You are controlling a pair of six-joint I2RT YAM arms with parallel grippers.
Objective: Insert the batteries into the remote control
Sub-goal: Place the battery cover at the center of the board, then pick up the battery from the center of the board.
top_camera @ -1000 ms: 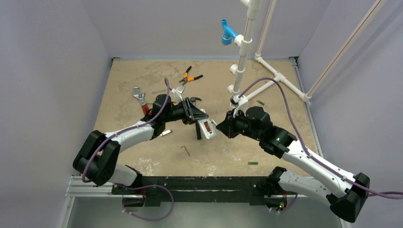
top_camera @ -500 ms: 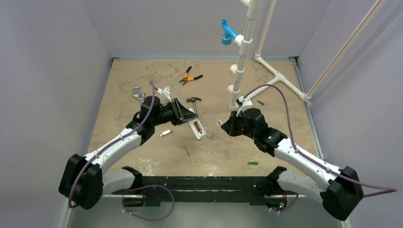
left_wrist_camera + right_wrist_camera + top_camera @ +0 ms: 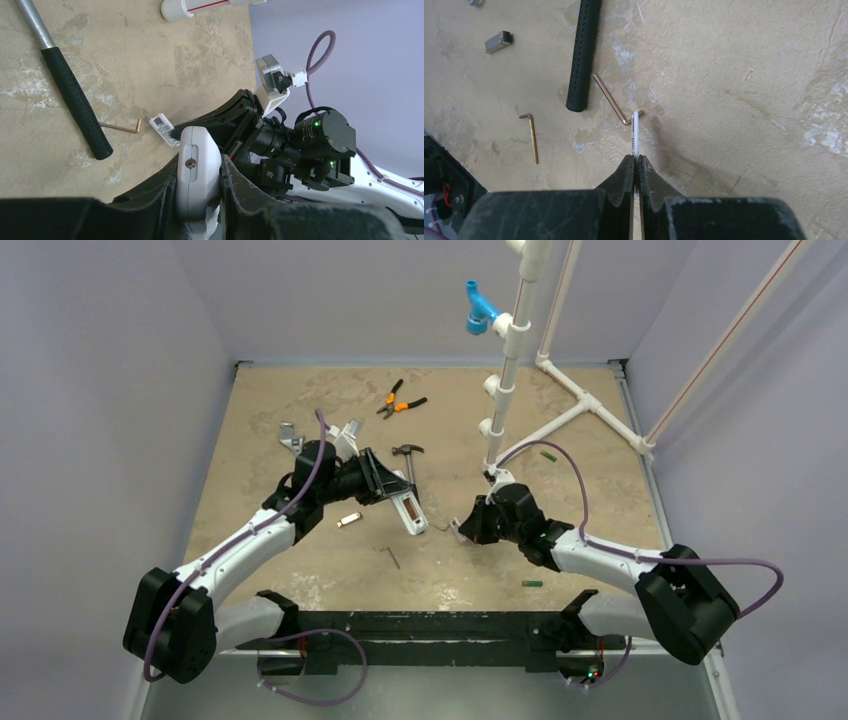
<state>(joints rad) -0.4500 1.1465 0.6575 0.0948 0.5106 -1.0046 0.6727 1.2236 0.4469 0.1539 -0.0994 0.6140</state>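
Remote control (image 3: 195, 145): slim white plastic handset with a smooth shell, a rounded end and one small screw recess. It is held tilted above the table, near its middle. In the overhead view a brownish rectangular recess shows on its upper face.
Left gripper (image 3: 198, 172): black, matte, grainy fingers clenched on the remote control's two long edges.
Right gripper (image 3: 636, 159): black fingers pinched tight on a thin white plate, low over the table and just beside the remote control's lower end.
White plate (image 3: 636, 131): flat and rigid, seen edge-on as a narrow strip from the right wrist. The left wrist view shows a printed label on its face.
Near battery (image 3: 532, 583): small green cylinder lying flat towards the table's near edge, well apart from the remote control.
Far battery (image 3: 548, 454): a matching green cylinder lying flat beside the pipe frame, also well apart.
Table (image 3: 300, 570): tan, mottled, stone-like surface with pale scuffs.
Hammer (image 3: 583, 50): black dimpled rubber grip on a bare metal shaft, lying flat.
Copper hex key (image 3: 611, 100): L-shaped rod, its bend just beside the white plate's tip.
Brass hex key (image 3: 531, 136): L-shaped rod, lying apart from the grip.
Silver clip (image 3: 499, 42): small boxy metal piece.
Pipe frame (image 3: 515, 340): white round tubing with a blue fitting.
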